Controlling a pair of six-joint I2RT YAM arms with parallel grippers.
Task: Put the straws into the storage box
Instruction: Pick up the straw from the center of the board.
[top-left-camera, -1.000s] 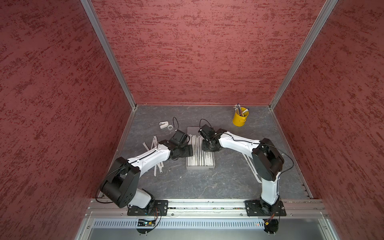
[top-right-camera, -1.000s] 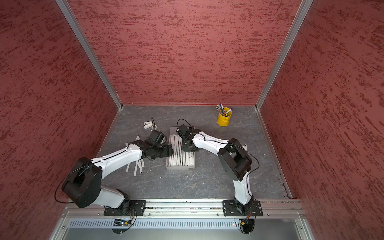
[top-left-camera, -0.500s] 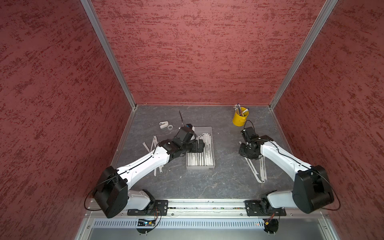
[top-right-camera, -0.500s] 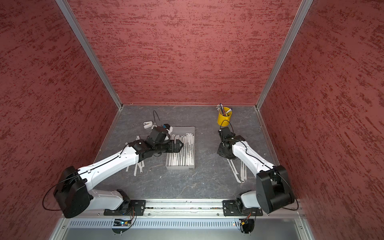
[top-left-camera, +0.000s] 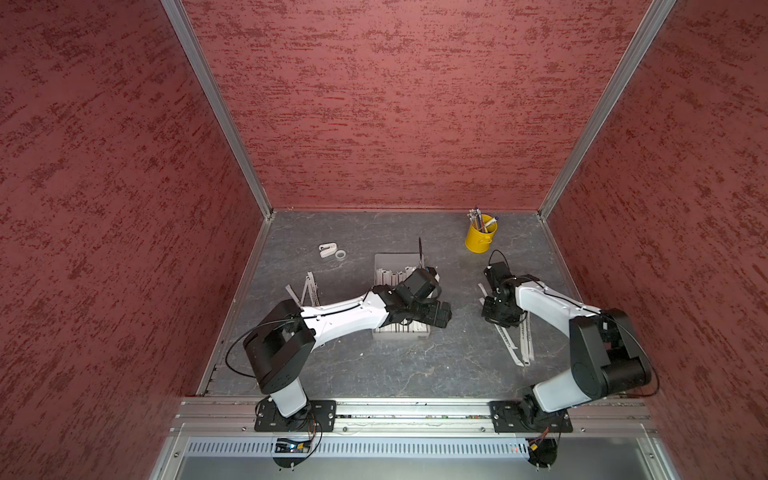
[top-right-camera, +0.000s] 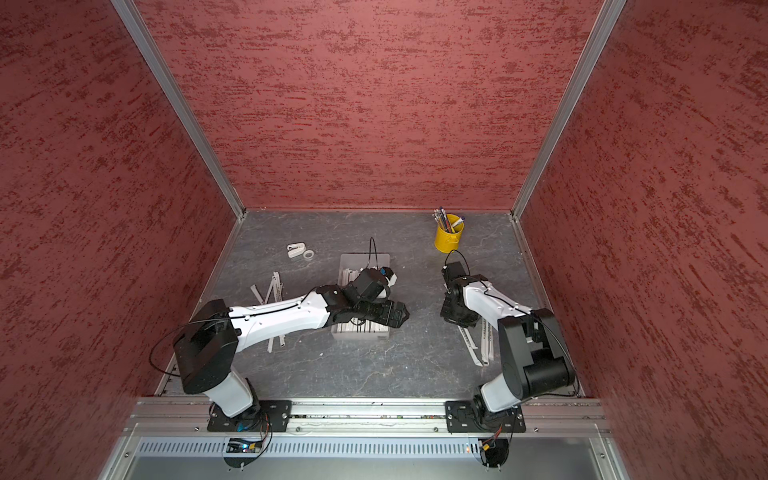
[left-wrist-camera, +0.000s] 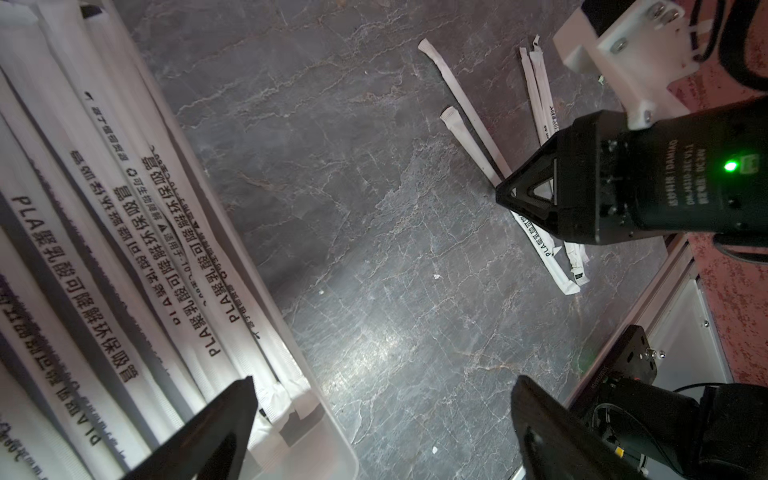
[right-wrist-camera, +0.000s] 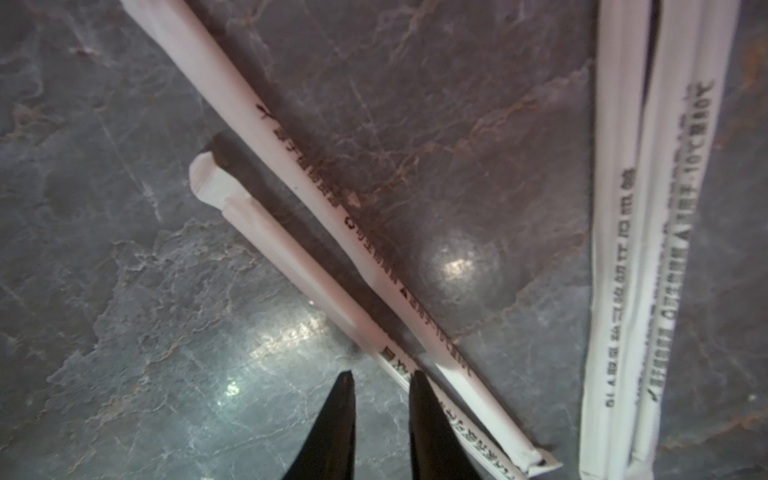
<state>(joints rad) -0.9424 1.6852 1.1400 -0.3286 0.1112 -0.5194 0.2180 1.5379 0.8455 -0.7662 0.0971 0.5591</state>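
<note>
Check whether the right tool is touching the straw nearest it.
Cannot tell. In the right wrist view, one fingertip of the right tool overlaps the nearest straw; pressing or hovering above it does not show.

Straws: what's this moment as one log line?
left gripper: open, at box edge | right gripper: part open, empty, over loose straws

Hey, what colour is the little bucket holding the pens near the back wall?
The bucket is bright yellow; it shows best in both top views.
</note>
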